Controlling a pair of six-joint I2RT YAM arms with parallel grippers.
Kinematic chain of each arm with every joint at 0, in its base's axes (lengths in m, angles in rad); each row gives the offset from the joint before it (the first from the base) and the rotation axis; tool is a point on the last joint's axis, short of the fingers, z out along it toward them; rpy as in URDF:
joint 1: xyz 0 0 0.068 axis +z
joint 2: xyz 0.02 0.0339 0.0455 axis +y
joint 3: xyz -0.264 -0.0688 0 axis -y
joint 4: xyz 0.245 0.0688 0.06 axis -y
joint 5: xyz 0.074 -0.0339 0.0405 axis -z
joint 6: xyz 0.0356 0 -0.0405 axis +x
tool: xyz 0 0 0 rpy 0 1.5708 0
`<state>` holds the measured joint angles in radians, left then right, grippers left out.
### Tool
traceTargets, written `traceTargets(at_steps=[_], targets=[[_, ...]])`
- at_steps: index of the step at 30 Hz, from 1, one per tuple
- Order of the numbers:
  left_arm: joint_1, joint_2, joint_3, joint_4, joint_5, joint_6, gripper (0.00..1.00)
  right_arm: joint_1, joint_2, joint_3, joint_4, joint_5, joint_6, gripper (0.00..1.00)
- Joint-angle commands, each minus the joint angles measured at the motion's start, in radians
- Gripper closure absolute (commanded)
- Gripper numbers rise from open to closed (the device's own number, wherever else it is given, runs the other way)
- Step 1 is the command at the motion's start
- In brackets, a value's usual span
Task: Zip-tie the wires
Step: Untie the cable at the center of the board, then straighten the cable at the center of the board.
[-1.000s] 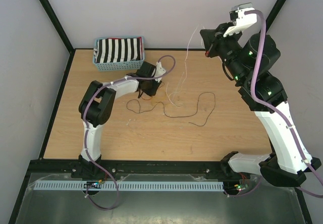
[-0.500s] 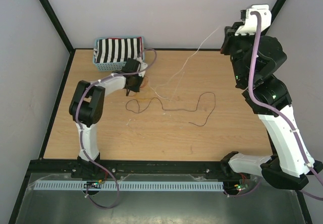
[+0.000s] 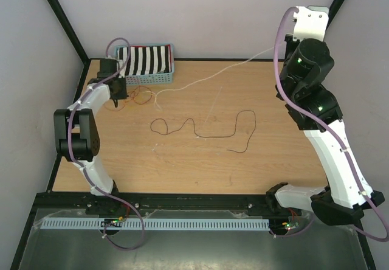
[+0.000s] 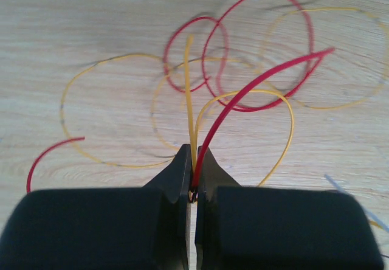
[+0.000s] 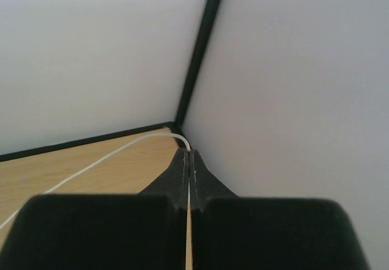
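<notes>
All over the bench (image 3: 182, 166), nothing looked tied yet. By the basket (image 3: 152, 77), the left end effector (image 4: 194, 160) clenched red and yellow wires (image 4: 243, 91); the raised right end effector (image 5: 188, 160) pinched a white strand (image 3: 206, 78); a black wire (image 3: 213, 138) lay loose mid-bench.

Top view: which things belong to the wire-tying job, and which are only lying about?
Job: red wire, yellow wire, dark wire, white strand.
Lying about: basket, striped cloth in it.
</notes>
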<state>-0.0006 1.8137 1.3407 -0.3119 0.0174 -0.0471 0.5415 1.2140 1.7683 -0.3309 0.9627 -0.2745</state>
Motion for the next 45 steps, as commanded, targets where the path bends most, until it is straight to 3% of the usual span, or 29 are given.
traceTargets(at_steps=[1,19,24,29,37,39,42,45], targets=[[0.056,0.033,0.020,-0.048,-0.007,-0.040,1.00,-0.058,-0.013,-0.015,0.042,0.114,-0.061,1.00],[0.196,0.198,0.107,-0.066,-0.019,-0.081,1.00,-0.125,-0.098,-0.079,0.071,0.196,-0.111,1.00],[0.179,0.192,0.112,-0.062,0.055,-0.070,1.00,-0.124,-0.156,-0.132,0.048,0.029,-0.004,1.00],[0.070,0.178,0.126,-0.064,0.103,-0.022,1.00,-0.126,-0.128,-0.131,-0.033,-0.204,0.129,1.00],[0.001,0.190,0.130,-0.078,0.137,-0.056,0.75,-0.124,-0.070,-0.080,-0.069,-0.482,0.212,1.00],[0.001,0.180,0.125,-0.085,0.123,-0.052,0.64,-0.124,-0.054,-0.050,-0.069,-0.568,0.234,1.00],[0.001,0.147,0.112,-0.098,0.100,-0.037,0.37,-0.124,-0.025,-0.008,-0.069,-0.671,0.254,1.00],[0.002,0.100,0.094,-0.113,0.069,-0.019,0.15,-0.124,-0.005,0.018,-0.073,-0.658,0.253,1.00]])
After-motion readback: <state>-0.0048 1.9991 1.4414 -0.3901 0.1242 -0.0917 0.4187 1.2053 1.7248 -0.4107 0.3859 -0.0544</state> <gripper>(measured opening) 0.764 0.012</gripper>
